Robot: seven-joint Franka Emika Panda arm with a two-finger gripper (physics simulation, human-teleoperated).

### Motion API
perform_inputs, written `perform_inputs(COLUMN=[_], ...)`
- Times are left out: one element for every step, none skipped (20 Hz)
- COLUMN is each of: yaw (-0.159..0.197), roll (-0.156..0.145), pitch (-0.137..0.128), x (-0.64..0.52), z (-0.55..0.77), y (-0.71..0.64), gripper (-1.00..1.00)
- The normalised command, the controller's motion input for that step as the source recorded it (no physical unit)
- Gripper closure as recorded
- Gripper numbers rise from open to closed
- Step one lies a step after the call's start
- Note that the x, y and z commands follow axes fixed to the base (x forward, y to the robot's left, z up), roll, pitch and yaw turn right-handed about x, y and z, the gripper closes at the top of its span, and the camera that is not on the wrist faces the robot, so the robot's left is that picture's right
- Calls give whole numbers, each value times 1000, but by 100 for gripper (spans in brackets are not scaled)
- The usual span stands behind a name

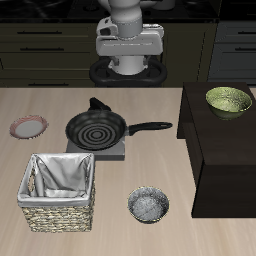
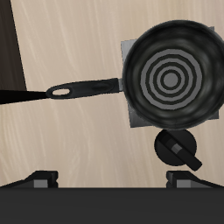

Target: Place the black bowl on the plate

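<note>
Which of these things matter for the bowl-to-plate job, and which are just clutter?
Job:
- small round black bowl with speckled grey inside
- small flat whitish plate with pinkish-red rim

Lying about:
- black spiral-marked frying pan
- grey stove plate
- woven basket with white lining
- olive-green patterned bowl
- dark cabinet

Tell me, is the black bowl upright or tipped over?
Upright. The black bowl sits on the table near the front edge with its rim up and its pale speckled inside showing.
</note>
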Motion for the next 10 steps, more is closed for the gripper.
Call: perform_inputs(yaw=[42, -43, 64, 11, 2, 1, 4, -3, 12, 45], roll=[50, 24, -4, -8, -21, -18, -62, -51, 74, 72], pitch=[-106, 61, -2, -31, 32, 39, -5, 24, 47, -2], x=[349, 992, 465, 243, 553, 582, 785, 1018, 430, 579], z=[118, -92, -36, -11, -78, -90, -38, -90, -44, -16], y=[109, 73, 29, -73, -53, -49, 92, -43, 111, -56], gripper=[-100, -100, -100, -100, -100, -100, -100, -100, -100, -100])
